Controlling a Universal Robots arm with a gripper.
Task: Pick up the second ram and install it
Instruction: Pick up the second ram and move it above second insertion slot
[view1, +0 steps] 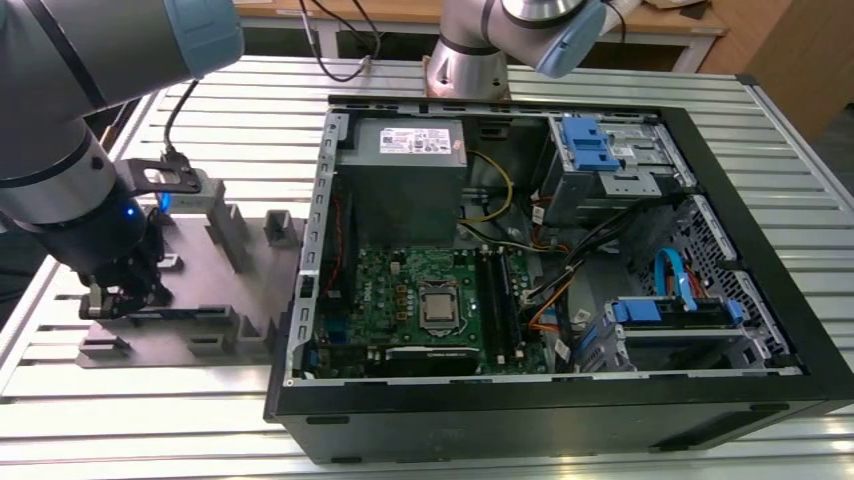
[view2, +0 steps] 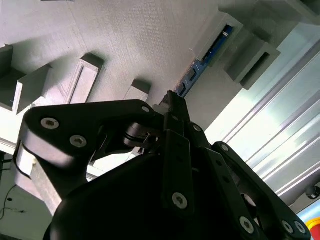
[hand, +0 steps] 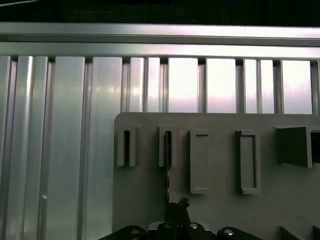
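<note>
The second ram (view2: 212, 50) is a thin blue-green stick standing on edge in the slots of the grey holder plate (view2: 130, 40). In the first wrist view it shows edge-on as a dark line (hand: 168, 160) running from a slotted block to my fingertips. My gripper (view2: 172, 102) has its black fingers drawn together over the near end of the stick, which still sits in the holder. In the exterior view my gripper (view1: 118, 298) is low over the holder plate (view1: 200, 270), at the exterior view's left of the open computer case (view1: 747, 300). The motherboard (view1: 400, 290) lies inside the case.
Raised grey blocks (hand: 247, 160) stand around the stick on the holder plate. The case wall (view1: 310, 250) rises beside the plate. A grey power supply (view1: 407, 180), loose cables (view1: 561, 270) and blue drive brackets (view1: 587, 140) fill the case. Another arm's base (view1: 467, 60) stands behind it on the ribbed table (hand: 65, 150).
</note>
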